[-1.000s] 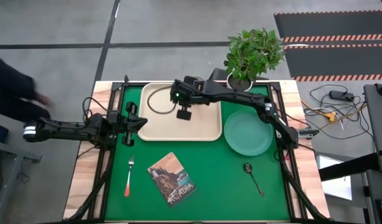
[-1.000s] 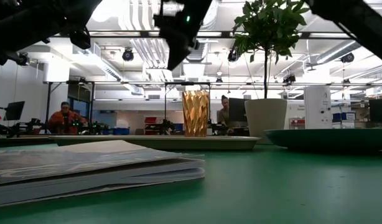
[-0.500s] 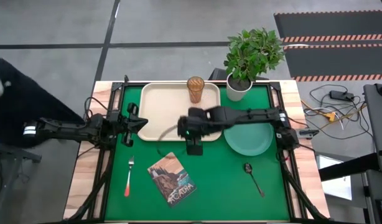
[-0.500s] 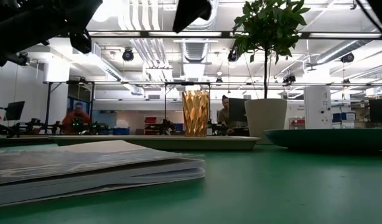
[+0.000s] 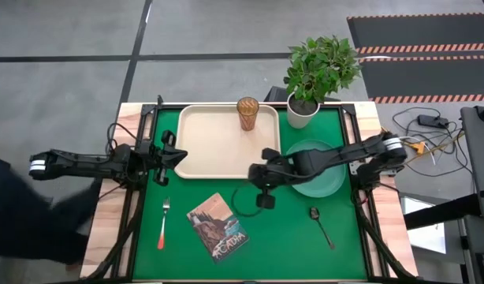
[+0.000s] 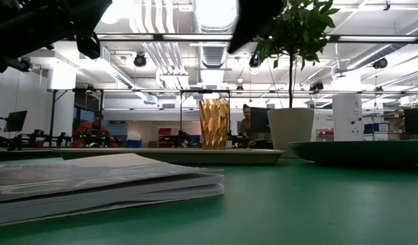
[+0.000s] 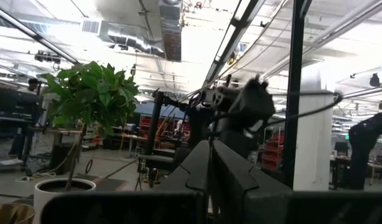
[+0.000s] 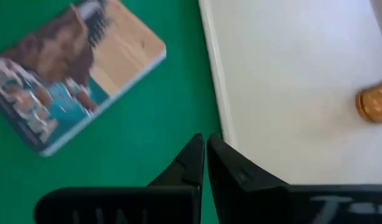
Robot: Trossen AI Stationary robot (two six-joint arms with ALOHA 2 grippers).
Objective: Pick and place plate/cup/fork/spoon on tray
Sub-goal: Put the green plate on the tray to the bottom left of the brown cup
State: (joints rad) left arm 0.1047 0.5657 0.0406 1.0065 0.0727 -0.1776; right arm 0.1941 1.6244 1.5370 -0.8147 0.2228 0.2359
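The amber ribbed cup [image 5: 247,113] stands upright on the cream tray [image 5: 210,150], near its far right corner; it also shows in the low view [image 6: 214,124]. The teal plate [image 5: 317,170] lies on the green mat to the right of the tray. The orange-handled fork [image 5: 163,225] lies at the near left, and the dark spoon [image 5: 321,225] at the near right. My right gripper [image 8: 205,152] is shut and empty, above the mat just past the tray's near right corner [image 5: 264,199]. My left gripper [image 5: 181,155] is shut and empty at the tray's left edge.
A book [image 5: 218,226] lies on the mat near the front, between fork and spoon. A white pot with a green plant [image 5: 303,110] stands at the far edge, to the right of the tray. A person in dark clothes stands at the table's left.
My right gripper has left the far part of the tray, where the cup stands, and has swung toward the table's near edge and to the right. The cup stays upright on the tray.
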